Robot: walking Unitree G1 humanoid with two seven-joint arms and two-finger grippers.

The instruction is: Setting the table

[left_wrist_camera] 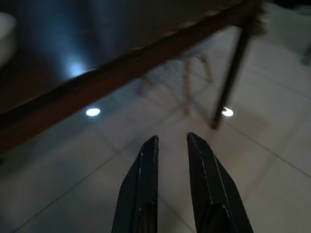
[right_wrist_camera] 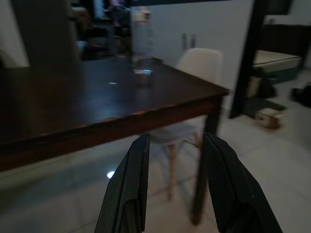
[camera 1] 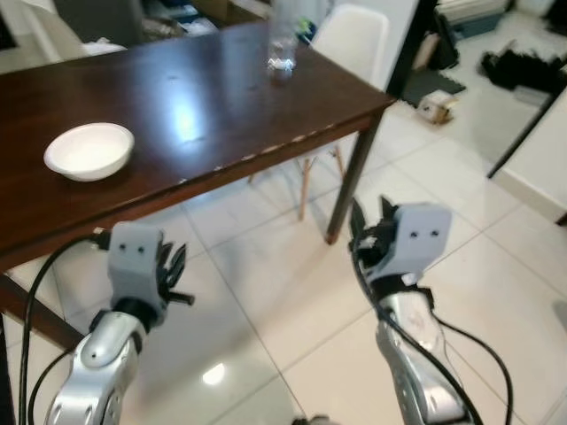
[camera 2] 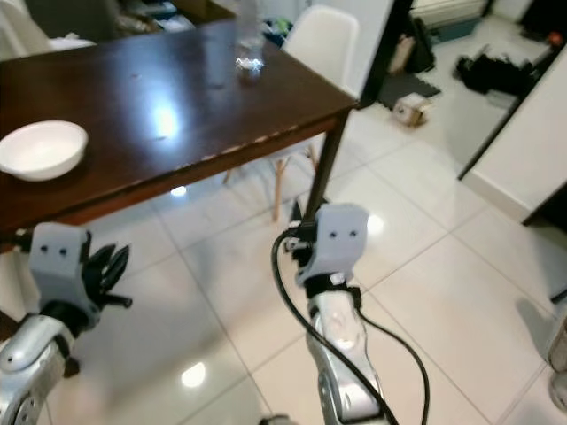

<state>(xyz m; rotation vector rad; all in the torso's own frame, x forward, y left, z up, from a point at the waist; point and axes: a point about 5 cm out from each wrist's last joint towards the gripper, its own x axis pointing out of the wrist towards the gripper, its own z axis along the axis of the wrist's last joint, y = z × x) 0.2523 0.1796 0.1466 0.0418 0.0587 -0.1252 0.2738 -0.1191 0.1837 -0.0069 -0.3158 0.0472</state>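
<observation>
White bowl (camera 1: 89, 150) and clear, seemingly unlabelled bottle (camera 1: 282, 40) on dark table (camera 1: 204, 106); left hand (left_wrist_camera: 171, 145) and right hand (right_wrist_camera: 175, 145) spread, empty.

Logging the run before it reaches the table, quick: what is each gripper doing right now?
Left gripper: open, holding nothing, over the floor.
Right gripper: open, holding nothing.

Head stereo pair is aimed forward and down from above table height; the dark table (camera 1: 204, 106) is seen obliquely across its near edge, tiled floor (camera 1: 292, 292) below; both eyes share the white bowl (camera 2: 42, 149), the clear bottle (camera 1: 282, 44) and the white chair (camera 2: 330, 44), shifted sideways between them. Left wrist view is set low, looking at the table's edge from close by; right wrist view is set near tabletop level, facing the bottle and chair across the table corner.
</observation>
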